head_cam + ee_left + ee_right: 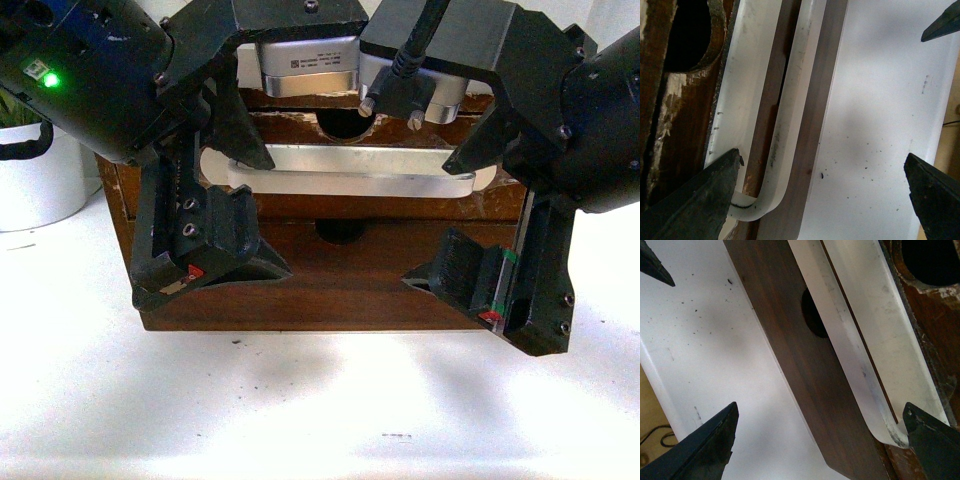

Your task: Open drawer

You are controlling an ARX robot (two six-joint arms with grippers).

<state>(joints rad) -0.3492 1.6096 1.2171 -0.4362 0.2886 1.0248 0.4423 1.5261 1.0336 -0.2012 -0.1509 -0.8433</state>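
Observation:
The dark brown drawer (300,205) is the upper one of a small wooden chest, with a long white handle (350,170) under a half-round notch (345,125) in its rim. My left gripper (280,215) is open at the handle's left end. My right gripper (428,222) is open at its right end. In the left wrist view the handle's curved end (765,200) lies just beside one finger (695,200) of the open gripper (820,195). In the right wrist view the handle's end (885,430) lies beside one finger (932,440) of the open gripper (820,440).
A plain dark drawer front (340,285) without a handle sits below and also lies between the jaws in the right wrist view (800,355). The chest stands on a white table (320,400). A white pot (40,175) stands at the back left.

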